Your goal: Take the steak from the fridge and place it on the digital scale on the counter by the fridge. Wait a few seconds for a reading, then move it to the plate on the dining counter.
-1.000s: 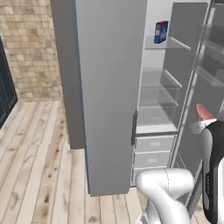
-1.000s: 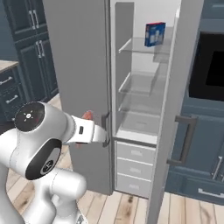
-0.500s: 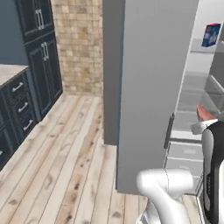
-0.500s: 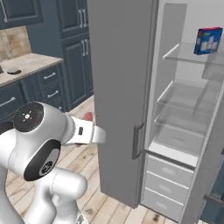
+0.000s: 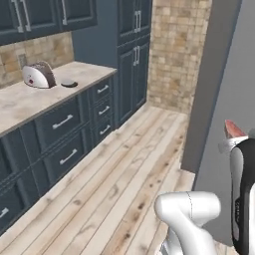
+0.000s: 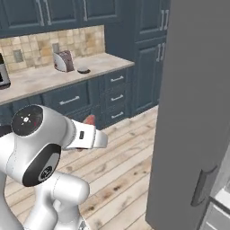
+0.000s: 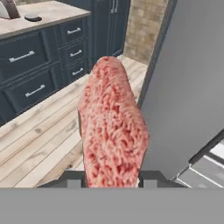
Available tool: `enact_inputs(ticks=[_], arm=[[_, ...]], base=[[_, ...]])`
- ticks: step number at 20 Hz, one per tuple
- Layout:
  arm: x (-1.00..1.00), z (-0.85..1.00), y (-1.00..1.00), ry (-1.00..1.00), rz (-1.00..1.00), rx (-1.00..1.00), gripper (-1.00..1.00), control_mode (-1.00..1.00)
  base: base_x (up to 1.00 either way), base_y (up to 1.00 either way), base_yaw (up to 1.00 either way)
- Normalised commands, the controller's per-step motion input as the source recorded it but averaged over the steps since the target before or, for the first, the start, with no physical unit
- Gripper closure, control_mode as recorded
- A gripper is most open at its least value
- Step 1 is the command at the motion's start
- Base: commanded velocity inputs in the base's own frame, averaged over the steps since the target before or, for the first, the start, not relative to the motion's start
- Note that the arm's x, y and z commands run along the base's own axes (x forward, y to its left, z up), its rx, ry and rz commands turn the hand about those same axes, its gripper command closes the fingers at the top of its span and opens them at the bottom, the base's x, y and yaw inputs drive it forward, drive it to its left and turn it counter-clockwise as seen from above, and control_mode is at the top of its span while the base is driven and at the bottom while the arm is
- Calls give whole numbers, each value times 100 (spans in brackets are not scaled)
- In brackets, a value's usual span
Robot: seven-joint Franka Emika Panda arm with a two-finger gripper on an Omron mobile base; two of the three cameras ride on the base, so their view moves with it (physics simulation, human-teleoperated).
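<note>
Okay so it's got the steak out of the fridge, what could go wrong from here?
The steak sticks far out past the jaws, held only at its lower end, so it could sag or slip loose while the base drives.

The digital scale is a small disc right beside the toaster, so the steak may overhang it or brush the toaster.

The open fridge door stands close alongside the arm and could be clipped.

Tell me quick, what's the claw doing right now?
Claw: closed on the steak, which stands up between its fingers.
</note>
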Motion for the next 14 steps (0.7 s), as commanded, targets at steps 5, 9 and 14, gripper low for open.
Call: enact_inputs(ticks=[5,9,14], arm=[[0,0,0,0,0,0,100,100],[0,0,0,0,0,0,100,100],[0,0,0,0,0,0,100,100]], base=[[49,68,47],[100,47,24],[100,21,6]])
